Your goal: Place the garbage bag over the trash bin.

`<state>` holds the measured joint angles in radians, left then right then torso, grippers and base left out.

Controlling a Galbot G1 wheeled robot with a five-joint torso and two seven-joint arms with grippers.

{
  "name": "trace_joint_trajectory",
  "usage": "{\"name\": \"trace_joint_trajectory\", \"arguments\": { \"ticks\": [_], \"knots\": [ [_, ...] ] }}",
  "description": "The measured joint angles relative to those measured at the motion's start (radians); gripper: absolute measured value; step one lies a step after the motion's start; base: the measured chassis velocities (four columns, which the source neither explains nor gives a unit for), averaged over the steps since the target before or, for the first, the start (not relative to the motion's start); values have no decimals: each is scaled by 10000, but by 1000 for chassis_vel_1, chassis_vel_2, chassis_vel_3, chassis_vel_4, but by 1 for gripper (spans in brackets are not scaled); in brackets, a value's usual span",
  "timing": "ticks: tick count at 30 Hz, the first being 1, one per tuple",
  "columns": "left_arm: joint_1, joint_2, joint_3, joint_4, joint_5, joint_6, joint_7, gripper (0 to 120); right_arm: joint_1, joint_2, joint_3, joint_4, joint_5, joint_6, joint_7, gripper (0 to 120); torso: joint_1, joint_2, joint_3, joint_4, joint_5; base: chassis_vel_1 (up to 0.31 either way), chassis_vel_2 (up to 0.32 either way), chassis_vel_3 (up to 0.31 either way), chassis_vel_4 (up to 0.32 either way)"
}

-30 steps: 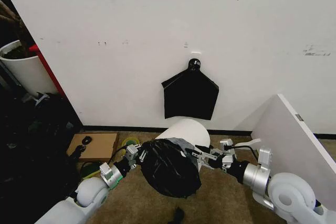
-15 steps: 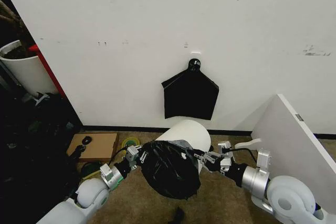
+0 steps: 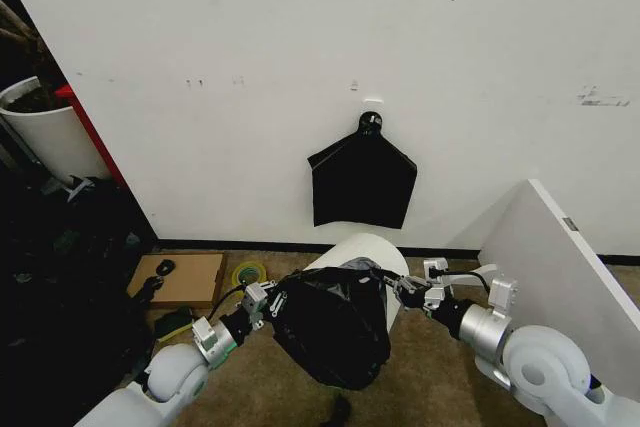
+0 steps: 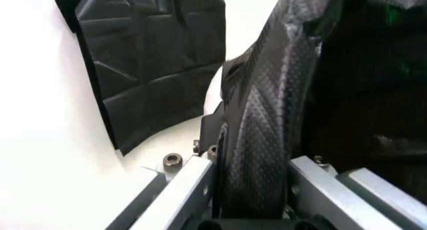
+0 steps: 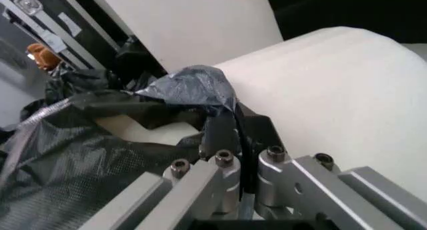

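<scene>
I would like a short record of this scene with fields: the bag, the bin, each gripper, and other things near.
garbage bag: black, crinkled, held stretched between both grippers in front of the bin
trash bin: cream-white, behind the bag, its top partly hidden by it
left gripper: shut on the bag's left edge
right gripper: shut on the bag's right edge, beside the bin
flat black bag: hanging on the wall above the bin
cardboard piece: on the floor, left of the bin

A white wall (image 3: 250,67) with small marks is seen behind, with a dark baseboard (image 3: 230,244) at its foot. A flat black bag (image 3: 362,182) is hung on a hook. The floor is covered by brown carpet (image 3: 430,377). A white board (image 3: 560,257) is leaned at the right.
</scene>
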<state>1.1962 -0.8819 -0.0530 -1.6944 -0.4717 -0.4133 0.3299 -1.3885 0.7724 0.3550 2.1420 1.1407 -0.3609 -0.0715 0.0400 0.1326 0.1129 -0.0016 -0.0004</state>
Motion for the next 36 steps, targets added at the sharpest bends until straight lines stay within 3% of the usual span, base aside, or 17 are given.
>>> {"name": "trace_joint_trajectory", "arguments": {
  "ticks": [7, 12, 16, 19, 22, 23, 25, 29, 32, 36],
  "knots": [
    [50, -26, 3, -23, -228, 214, -293, 0, -173, 13, 34, -1, -251, 232, -44, 0, 0, 0, 0, 0, 0, 0, 0, 0, 0],
    [80, -44, 3, -143, -730, 738, -770, 0, -437, 36, 216, 59, -431, 482, -56, 16, 0, 0, 0, 0, 0, 0, 0, 0, 0],
    [121, 0, 3, -234, -861, 843, -810, 0, -530, 105, 366, -43, -343, 641, -64, 34, 0, 0, 0, -1, 0, 0, 0, 0, 0],
    [152, 20, -1, -255, -819, 843, -799, 0, -538, 120, 406, -85, -240, 633, -127, 41, 0, 0, 0, 0, 1, 0, 0, 0, 0],
    [230, 55, -34, -300, -722, 837, -794, 0, -650, 47, 456, -26, -354, 595, -687, 50, 0, 0, 0, 0, 0, 0, 0, 0, 0],
    [274, 72, -54, -311, -700, 829, -785, 0, -752, -52, 432, 122, -713, 752, -1203, 59, 0, 0, 0, 0, -1, 0, 0, 0, 0],
    [297, 78, -58, -311, -689, 825, -781, 0, -815, -129, 369, 224, -1053, 988, -1624, 66, 0, 0, 0, 0, -3, 0, 0, 0, 0],
    [315, 82, -74, -311, -680, 816, -771, 0, -821, -209, 314, 331, -1232, 1190, -2052, 77, 0, 0, -1, 0, -1, 0, 0, 0, 0],
    [319, 81, -87, -309, -680, 808, -742, 0, -749, -223, 347, 216, -1045, 1398, -2123, 93, 0, 0, 0, 1, 0, 0, 0, 0, 0],
    [324, 61, -89, -297, -697, 806, -743, 0, -777, -174, 415, 142, -935, 1538, -2093, 99, 0, 0, 0, 0, 0, 0, 0, 0, 0]
  ]
}}
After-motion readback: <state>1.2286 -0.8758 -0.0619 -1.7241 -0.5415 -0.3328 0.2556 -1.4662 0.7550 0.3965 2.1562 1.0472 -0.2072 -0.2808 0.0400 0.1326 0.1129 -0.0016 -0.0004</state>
